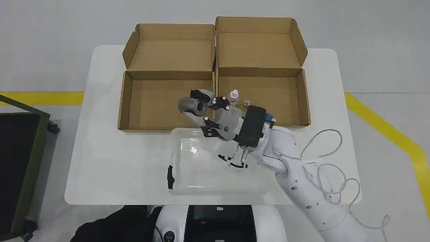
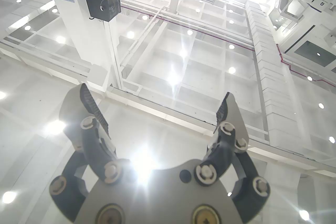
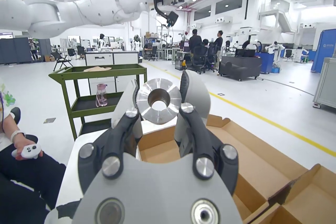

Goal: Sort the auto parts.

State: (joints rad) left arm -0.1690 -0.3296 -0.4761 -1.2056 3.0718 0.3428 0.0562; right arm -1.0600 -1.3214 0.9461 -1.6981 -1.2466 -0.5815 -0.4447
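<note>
My right gripper [image 3: 160,84] is shut on a silver metal disc [image 3: 158,102] with a round hole through its middle. In the top view this gripper [image 1: 196,102] holds the disc [image 1: 189,104] above the right-hand part of the left cardboard box [image 1: 144,101]. The right cardboard box [image 1: 290,101] holds two small pale parts [image 1: 234,95] near its left wall. My left gripper [image 2: 155,93] points up at the ceiling, open, with nothing between its fingers. That left arm [image 3: 105,8] is raised high in the right wrist view.
A clear plastic bin [image 1: 195,171] lies on the white table [image 1: 107,141] in front of the boxes, under my right arm. Both box lids stand open toward the far side. A green cart [image 3: 78,78] stands on the floor beyond the table's left edge.
</note>
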